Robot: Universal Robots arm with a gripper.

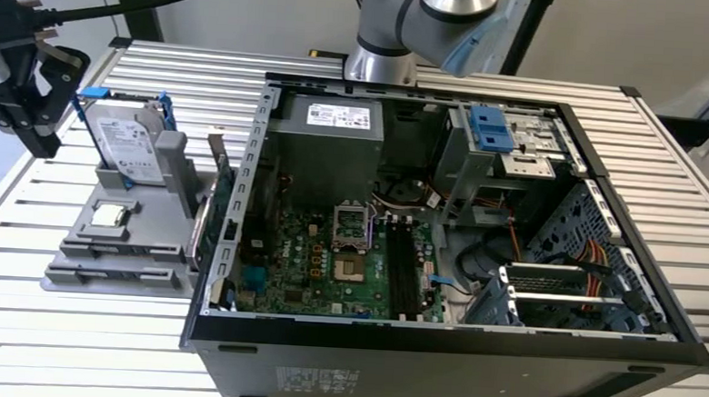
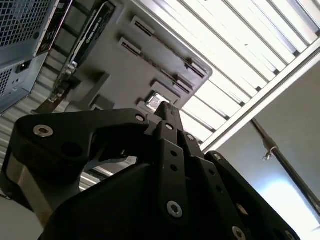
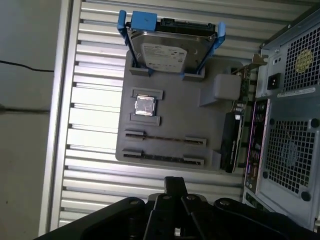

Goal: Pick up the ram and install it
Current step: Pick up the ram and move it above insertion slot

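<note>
**Parts fixture and opened case.** A grey moulded fixture tray (image 3: 210,125) lies on the slatted aluminium table (image 1: 80,348), just beside the black computer case (image 1: 443,358). The case lies on its side with the panel off, so its green motherboard (image 1: 314,269) faces upward for access.

The tray gives each part its own seat. The boxy silver hard drive in a blue frame (image 3: 170,50) stands upright, and the small square silver processor chip (image 3: 145,106) lies flat. We take the ram (image 3: 164,136) to be the long thin circuit-board strip set on edge between two slotted holders near the chip, which leaves its flat faces free for a pinch.

The black two-finger gripper (image 1: 41,144) hangs at the exterior view's left, apart from the tray. In both wrist views its fingers appear pressed together and hold nothing.
</note>
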